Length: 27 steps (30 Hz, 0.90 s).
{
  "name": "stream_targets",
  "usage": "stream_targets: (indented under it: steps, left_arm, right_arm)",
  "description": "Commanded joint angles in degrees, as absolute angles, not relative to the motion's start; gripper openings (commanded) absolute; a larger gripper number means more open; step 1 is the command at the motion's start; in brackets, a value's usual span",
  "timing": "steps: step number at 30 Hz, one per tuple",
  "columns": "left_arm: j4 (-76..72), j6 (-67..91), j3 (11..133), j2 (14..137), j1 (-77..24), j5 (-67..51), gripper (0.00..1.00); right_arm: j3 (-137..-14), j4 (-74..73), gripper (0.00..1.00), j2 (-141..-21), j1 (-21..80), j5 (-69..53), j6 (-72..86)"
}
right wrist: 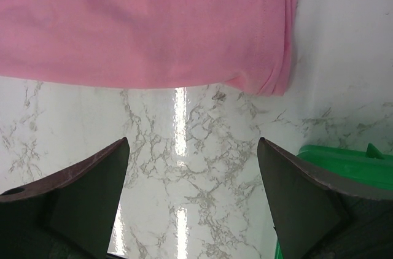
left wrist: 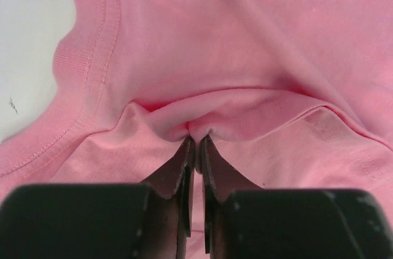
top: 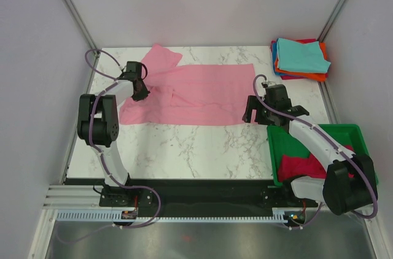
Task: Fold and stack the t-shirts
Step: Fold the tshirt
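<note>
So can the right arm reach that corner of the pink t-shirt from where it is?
Probably yes. The right gripper is open above the bare marble table, just short of the corner of the pink t-shirt, with nothing between them; the green bin sits off to one side.

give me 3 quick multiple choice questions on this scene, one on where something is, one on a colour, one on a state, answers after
1. Where on the table is the folded stack?
A. far right corner
B. near left corner
C. middle

2. What colour is the stack's top shirt?
A. orange
B. pink
C. teal

3. What is the left hand doing?
A. open over bare marble
B. shut on the pink shirt
C. shut on nothing

Answers:
1 A, the top view shows it at the far right corner.
2 C, teal cloth lies uppermost.
3 B, the left wrist view shows pink cloth pinched in its closed jaws.
</note>
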<state>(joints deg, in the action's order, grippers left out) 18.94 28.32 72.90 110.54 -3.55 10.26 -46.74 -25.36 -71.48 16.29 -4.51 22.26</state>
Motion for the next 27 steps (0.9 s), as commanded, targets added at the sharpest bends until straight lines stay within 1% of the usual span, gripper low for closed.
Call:
stream_targets:
  steps: [1, 5, 8, 9, 10, 11, 12, 13, 15, 16, 17, 19, 23, 24, 26, 27]
  left_arm:
    - [18.5, 30.2, 76.0, 108.4, -3.0, 10.6, 0.12]
    - [22.2, 29.5, 80.8, 107.8, -2.2, 11.3, 0.11]
    - [24.6, 28.2, 86.3, 110.6, -1.0, 9.8, 0.12]
    - [25.4, 27.9, 89.8, 111.9, -0.6, 9.0, 0.13]
    - [26.5, 27.5, 91.7, 115.1, -0.2, 8.3, 0.15]
    - [28.2, 27.2, 93.7, 116.8, -0.1, 7.7, 0.18]
    - [28.7, 26.9, 97.2, 118.4, 1.5, 6.9, 0.24]
    - [29.6, 26.3, 99.1, 122.0, 2.3, 4.7, 0.36]
    - [33.5, 26.3, 104.6, 124.4, 3.2, 3.5, 0.43]
    - [34.0, 26.1, 105.5, 124.7, 3.4, 3.0, 0.52]
    - [34.1, 25.8, 105.6, 123.8, 3.4, 2.6, 0.56]
    - [33.9, 25.8, 104.4, 122.0, 3.3, 2.4, 0.60]
    - [33.8, 27.2, 97.0, 113.3, 3.4, 5.1, 0.60]
    - [33.6, 27.8, 92.5, 108.8, 3.3, 5.9, 0.59]
    - [31.5, 29.1, 87.5, 104.4, 3.3, 6.6, 0.59]
    - [30.3, 29.4, 82.2, 100.3, 3.4, 6.2, 0.58]
  right_arm:
    - [-46.5, -23.1, 0.93, -72.3, 16.4, -3.9, 21.4]
    - [-46.2, -22.7, 0.93, -72.5, 16.5, -4.0, 21.5]
    - [-46.1, -22.4, 0.93, -72.8, 16.4, -4.1, 21.6]
    - [-46.1, -22.3, 0.93, -72.9, 16.4, -4.1, 21.6]
    - [-46.1, -22.2, 0.93, -72.9, 16.4, -4.2, 21.8]
    - [-46.1, -22.2, 0.93, -72.9, 16.4, -4.5, 21.8]
    - [-46.1, -22.1, 0.93, -72.9, 16.4, -4.6, 21.9]
    - [-46.0, -22.1, 0.93, -72.9, 16.4, -4.7, 21.9]
    - [-45.9, -22.2, 0.93, -72.4, 16.4, -4.8, 22.0]
    - [-45.9, -22.3, 0.93, -72.2, 16.4, -4.7, 21.8]
    - [-45.5, -22.5, 0.93, -72.0, 16.4, -4.6, 21.8]
    - [-45.3, -22.4, 0.94, -71.5, 16.4, -4.3, 21.8]
    - [-45.8, -21.1, 0.93, -72.4, 16.6, -5.6, 23.0]
    - [-46.1, -20.8, 0.93, -72.6, 16.7, -5.8, 23.6]
    - [-47.4, -20.1, 0.93, -73.0, 17.0, -5.9, 24.1]
    - [-47.8, -19.7, 0.94, -73.7, 17.0, -5.9, 24.6]
